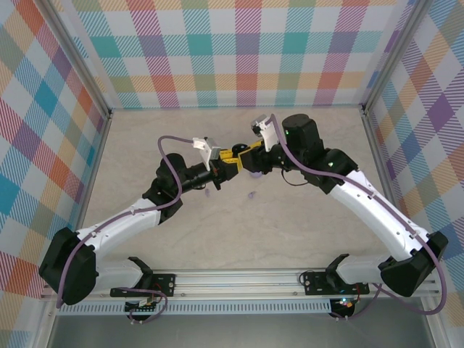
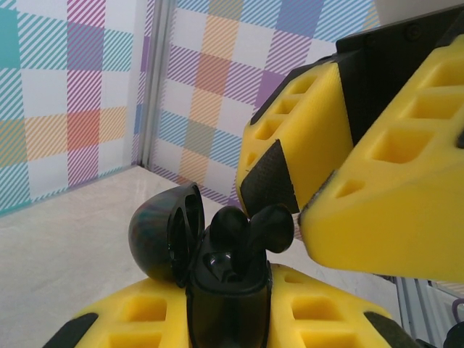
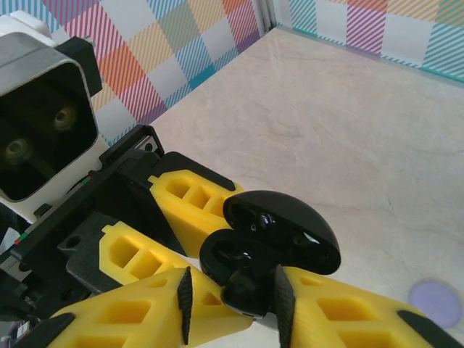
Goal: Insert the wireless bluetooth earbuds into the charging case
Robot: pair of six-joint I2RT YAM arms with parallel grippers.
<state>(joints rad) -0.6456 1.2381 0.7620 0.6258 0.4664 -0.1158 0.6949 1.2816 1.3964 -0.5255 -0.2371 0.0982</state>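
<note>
Clamps open charging case (image 2: pixel 228 290) in left gripper (image 2: pixel 228 320); straddles black earbud (image 2: pixel 274 226), stem down into case, with right gripper (image 3: pixel 233 308) slightly parted above.

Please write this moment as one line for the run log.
phase: inserting | left end effector: shut on open charging case | right end effector: jaws around black earbud at case, grip unclear

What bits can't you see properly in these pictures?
1. Left wrist view: the lower edge cuts off the bottom of the charging case.
2. Right wrist view: the right gripper covers the case's front, so whether it grips anything is unclear.
3. Top view: the left gripper and right gripper cover the case; the lilac specks on the table are too small to name.
</note>
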